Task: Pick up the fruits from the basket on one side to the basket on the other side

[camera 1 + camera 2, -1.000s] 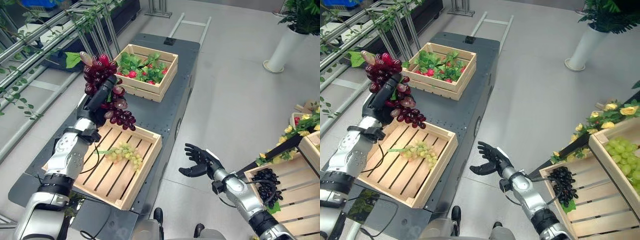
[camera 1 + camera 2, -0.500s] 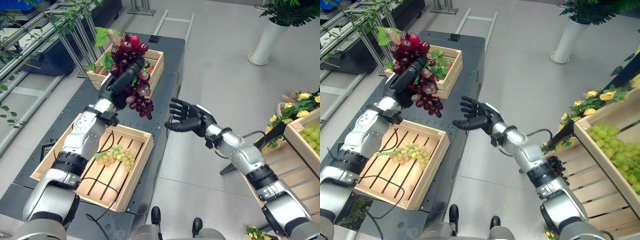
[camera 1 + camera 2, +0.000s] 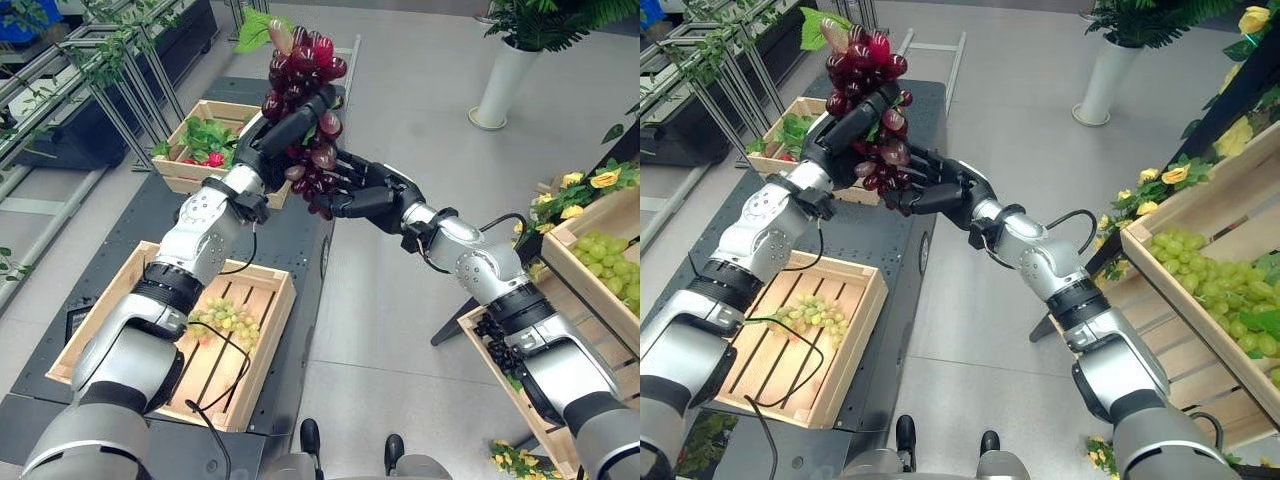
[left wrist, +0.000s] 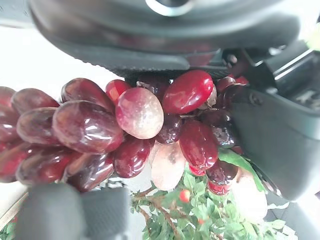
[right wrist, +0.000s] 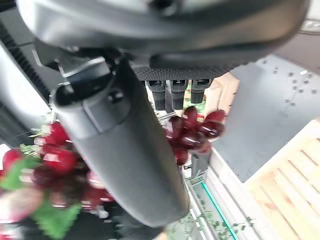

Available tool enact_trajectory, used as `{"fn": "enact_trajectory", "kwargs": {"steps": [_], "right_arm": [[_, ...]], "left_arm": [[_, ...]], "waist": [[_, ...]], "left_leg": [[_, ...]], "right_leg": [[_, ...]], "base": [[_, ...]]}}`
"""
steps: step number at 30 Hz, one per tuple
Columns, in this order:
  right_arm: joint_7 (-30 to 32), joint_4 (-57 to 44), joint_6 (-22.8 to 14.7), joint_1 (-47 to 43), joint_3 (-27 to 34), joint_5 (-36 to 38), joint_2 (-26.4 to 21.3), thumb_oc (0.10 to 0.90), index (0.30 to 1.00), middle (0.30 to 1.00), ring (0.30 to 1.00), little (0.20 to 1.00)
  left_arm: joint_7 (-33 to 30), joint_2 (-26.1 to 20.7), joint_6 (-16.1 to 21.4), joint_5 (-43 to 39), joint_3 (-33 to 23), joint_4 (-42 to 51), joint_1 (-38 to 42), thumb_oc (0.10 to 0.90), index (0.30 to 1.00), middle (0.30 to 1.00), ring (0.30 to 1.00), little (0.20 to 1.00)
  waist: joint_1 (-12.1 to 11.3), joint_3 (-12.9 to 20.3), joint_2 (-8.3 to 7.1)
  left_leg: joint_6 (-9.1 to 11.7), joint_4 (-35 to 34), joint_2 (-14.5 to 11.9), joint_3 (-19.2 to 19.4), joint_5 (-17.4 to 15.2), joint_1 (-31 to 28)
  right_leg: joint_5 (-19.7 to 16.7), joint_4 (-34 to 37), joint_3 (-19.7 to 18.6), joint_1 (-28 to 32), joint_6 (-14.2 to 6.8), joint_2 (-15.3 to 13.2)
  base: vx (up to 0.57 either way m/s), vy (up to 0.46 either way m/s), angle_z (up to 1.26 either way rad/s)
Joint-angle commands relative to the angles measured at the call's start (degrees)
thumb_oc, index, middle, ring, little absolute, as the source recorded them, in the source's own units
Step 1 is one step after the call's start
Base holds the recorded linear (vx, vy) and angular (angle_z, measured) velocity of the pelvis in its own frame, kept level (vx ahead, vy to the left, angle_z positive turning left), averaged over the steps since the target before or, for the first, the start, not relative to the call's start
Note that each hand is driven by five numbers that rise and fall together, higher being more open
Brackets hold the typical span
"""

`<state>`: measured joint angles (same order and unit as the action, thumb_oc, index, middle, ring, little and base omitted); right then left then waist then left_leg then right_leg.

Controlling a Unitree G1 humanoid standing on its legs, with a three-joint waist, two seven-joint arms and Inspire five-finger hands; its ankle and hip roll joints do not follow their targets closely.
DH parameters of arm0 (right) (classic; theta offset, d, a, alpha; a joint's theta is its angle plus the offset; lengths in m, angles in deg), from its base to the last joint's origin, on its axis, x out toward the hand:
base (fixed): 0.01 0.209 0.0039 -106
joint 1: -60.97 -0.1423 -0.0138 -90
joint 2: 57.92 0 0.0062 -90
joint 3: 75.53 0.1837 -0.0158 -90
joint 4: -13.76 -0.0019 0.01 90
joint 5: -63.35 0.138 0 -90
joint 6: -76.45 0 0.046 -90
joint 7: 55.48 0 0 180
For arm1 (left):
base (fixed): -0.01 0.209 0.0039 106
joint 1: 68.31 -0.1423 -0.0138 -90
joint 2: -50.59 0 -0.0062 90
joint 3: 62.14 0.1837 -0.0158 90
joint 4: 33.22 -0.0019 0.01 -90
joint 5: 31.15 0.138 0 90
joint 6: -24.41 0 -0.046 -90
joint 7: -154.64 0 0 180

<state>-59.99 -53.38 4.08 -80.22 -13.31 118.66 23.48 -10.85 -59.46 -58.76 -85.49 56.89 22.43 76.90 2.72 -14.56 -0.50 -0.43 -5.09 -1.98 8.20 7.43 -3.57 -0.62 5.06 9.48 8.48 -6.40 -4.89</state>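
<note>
Left hand (image 3: 285, 125), raised high above the dark table (image 3: 150, 215), has its fingers curled round a bunch of dark red grapes (image 3: 300, 70) with a green leaf on top. Below it on the table sits a slatted wooden crate (image 3: 262, 345) holding green grapes (image 3: 228, 322); a farther crate (image 3: 185, 175) holds leafy greens and red fruit. Right hand (image 3: 362, 192) reaches in from the right, fingers spread and loosely cupped under the hanging tail of the red bunch, touching it. Wooden crates (image 3: 1230, 215) at far right hold more green grapes (image 3: 1205, 285).
</note>
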Motion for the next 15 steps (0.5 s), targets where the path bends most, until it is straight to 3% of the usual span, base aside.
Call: {"fn": "enact_trajectory", "kwargs": {"steps": [1,9,15], "right_arm": [[0.5,4.1,-3.7,-6.9,-1.1,7.8,3.4,0.8,0.9,0.9,0.9,0.9],[1.6,6.5,-2.2,-9.2,-1.7,12.0,5.6,0.8,0.9,0.9,0.9,0.9],[5.0,6.9,-4.9,-10.4,-0.6,12.7,7.5,0.8,0.9,0.9,0.9,0.9]], "left_arm": [[-1.0,3.2,10.8,-0.9,-0.2,-7.3,11.6,0.4,0.3,0.3,0.3,0.3],[1.8,5.5,17.2,-5.5,-0.6,-7.0,12.3,0.4,0.3,0.3,0.3,0.3],[5.1,7.1,16.9,-3.1,-0.5,-5.0,10.6,0.4,0.3,0.3,0.3,0.3]], "waist": [[-0.3,13.2,1.21],[-0.4,14.0,0.94],[-0.8,14.3,0.89]], "left_leg": [[2.3,0.1,1.9,-1.7,-10.2,-3.5],[2.4,0.1,1.7,-1.8,-10.3,-3.6],[2.4,0.1,1.6,-2.1,-10.5,-3.9]], "right_leg": [[2.4,-0.1,1.0,-0.5,3.4,2.2],[2.7,-0.1,1.0,-0.3,3.6,2.2],[2.7,-0.1,0.9,-0.1,3.6,2.3]], "base": [[0.0,0.0,0.0],[0.0,0.0,0.0],[0.0,0.0,0.0]]}}
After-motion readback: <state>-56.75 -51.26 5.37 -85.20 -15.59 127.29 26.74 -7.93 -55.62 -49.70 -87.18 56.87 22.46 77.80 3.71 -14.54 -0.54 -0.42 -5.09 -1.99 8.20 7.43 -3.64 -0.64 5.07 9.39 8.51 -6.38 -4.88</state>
